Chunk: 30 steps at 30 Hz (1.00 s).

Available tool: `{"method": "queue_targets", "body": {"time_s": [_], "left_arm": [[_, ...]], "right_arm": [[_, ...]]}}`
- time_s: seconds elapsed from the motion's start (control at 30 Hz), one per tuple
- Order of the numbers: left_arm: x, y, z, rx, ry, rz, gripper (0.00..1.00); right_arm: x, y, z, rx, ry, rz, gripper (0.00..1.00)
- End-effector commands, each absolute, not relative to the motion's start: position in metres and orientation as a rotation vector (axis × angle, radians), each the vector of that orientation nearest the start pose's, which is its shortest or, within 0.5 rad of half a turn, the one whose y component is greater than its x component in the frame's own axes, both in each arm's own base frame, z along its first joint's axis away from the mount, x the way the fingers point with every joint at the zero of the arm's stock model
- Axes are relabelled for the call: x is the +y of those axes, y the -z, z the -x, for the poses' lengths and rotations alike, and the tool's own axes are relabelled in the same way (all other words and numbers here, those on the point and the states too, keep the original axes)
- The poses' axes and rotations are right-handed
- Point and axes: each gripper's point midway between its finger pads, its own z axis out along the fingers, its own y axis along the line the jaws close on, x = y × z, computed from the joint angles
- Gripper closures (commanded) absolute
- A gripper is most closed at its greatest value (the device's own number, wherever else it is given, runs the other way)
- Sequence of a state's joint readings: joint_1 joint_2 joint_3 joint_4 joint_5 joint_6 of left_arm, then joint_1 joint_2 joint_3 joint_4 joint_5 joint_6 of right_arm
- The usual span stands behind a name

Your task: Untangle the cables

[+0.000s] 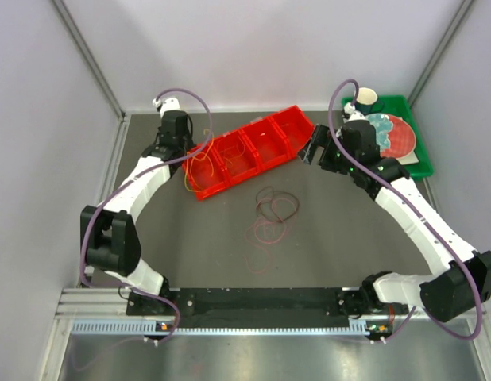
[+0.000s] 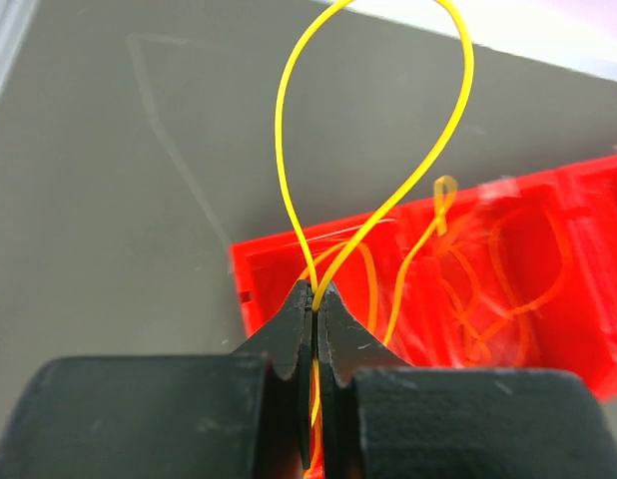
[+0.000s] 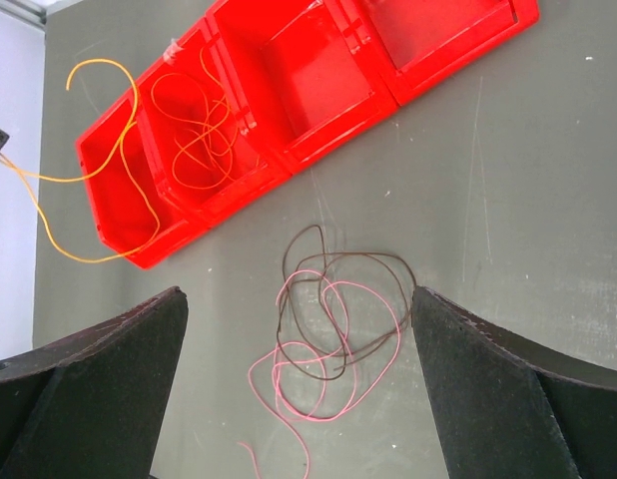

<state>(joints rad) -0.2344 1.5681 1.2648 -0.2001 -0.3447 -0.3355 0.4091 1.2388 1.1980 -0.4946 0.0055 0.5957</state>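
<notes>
Grey desk [image 1: 349, 262] between pale walls, with cables in and beside a red bin [image 1: 230, 181].
Left pincer [image 2: 316, 291] is clamped on a yellow cable [image 2: 285, 130], whose long loop points straight out from the tips toward the bin's left end. Orange cables [image 3: 194, 140] lie in the second compartment from the left. Right pincer [image 3: 301, 384] gapes wide above the dark and pink tangle [image 3: 328, 309] on the desk, near of the bin.

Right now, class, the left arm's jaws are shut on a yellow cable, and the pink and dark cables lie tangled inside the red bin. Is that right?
Not quite: the pink and dark cables lie tangled on the table, outside the red bin; the right wrist view shows it. The jaws of the left arm are shut on the yellow cable.
</notes>
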Motion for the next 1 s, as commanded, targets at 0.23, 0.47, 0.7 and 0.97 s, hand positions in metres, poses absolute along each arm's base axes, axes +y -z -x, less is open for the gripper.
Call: {"method": "queue_targets", "body": {"time_s": [0.23, 0.47, 0.7, 0.97], "left_arm": [[-0.032, -0.187, -0.446, 2.029, -0.157, 0.465, 1.0], [-0.051, -0.184, -0.442, 2.057, -0.035, 0.377, 1.0], [-0.071, -0.189, -0.472, 2.042, 0.059, 0.427, 1.0], [-0.082, -0.227, -0.511, 1.928, 0.121, 0.43, 1.0]], "right_arm": [[0.177, -0.256, -0.345, 2.146, -0.623, -0.2, 0.08], [0.184, -0.25, -0.347, 2.163, -0.654, -0.19, 0.08], [0.18, -0.247, -0.342, 2.167, -0.64, -0.205, 0.09], [0.178, -0.245, -0.341, 2.169, -0.63, -0.207, 0.09]]}}
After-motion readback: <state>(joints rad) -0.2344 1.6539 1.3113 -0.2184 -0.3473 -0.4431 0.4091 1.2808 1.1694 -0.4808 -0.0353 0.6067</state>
